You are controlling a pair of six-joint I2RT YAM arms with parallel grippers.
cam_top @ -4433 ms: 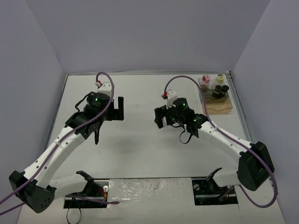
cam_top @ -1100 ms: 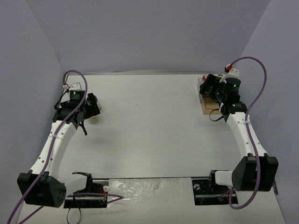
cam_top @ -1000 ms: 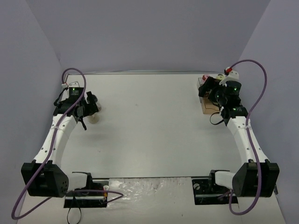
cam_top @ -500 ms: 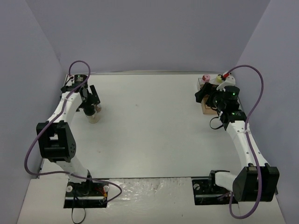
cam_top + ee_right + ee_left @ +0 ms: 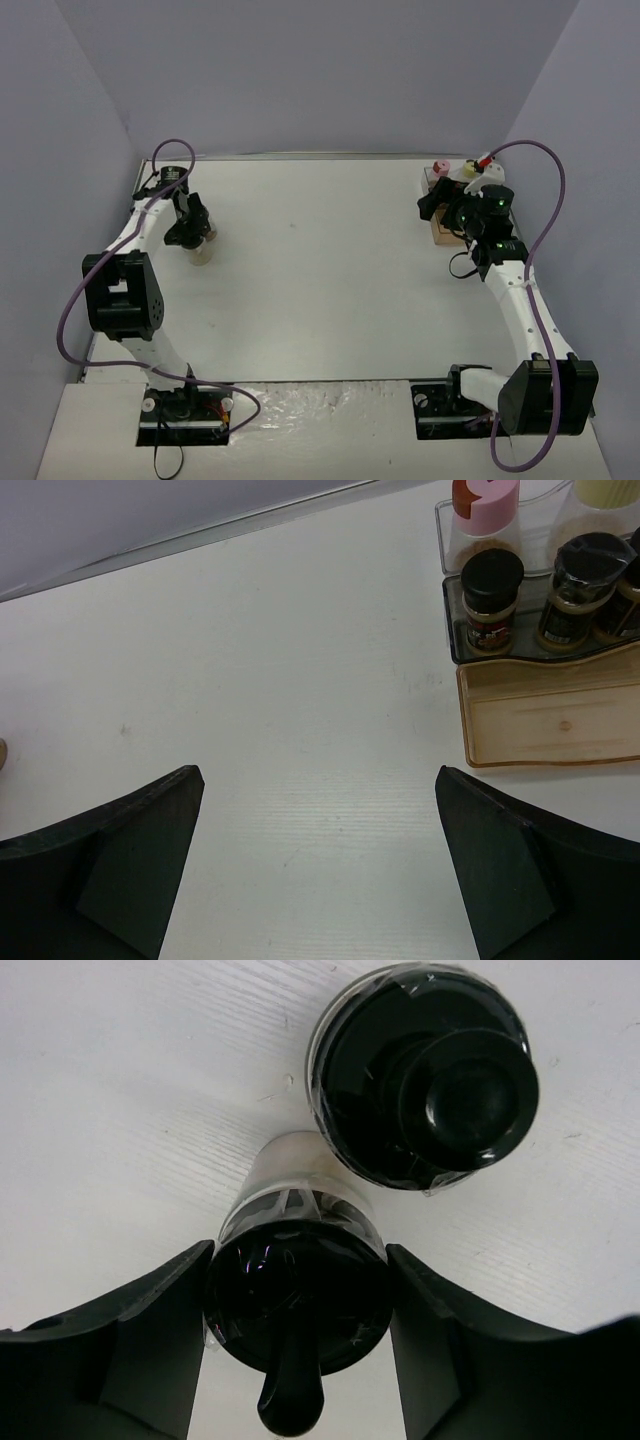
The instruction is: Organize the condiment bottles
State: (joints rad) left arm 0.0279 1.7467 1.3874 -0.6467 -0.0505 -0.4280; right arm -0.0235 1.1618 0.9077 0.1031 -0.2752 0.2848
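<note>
Condiment bottles (image 5: 492, 598) on white table (image 5: 300, 730).

A: The setting?
B: White table (image 5: 320, 300), faintly grained, enclosed on three sides by plain lilac-grey walls (image 5: 320, 70).
A: Lighting?
B: Even and soft; only faint shadows fall on the tabletop.
</note>
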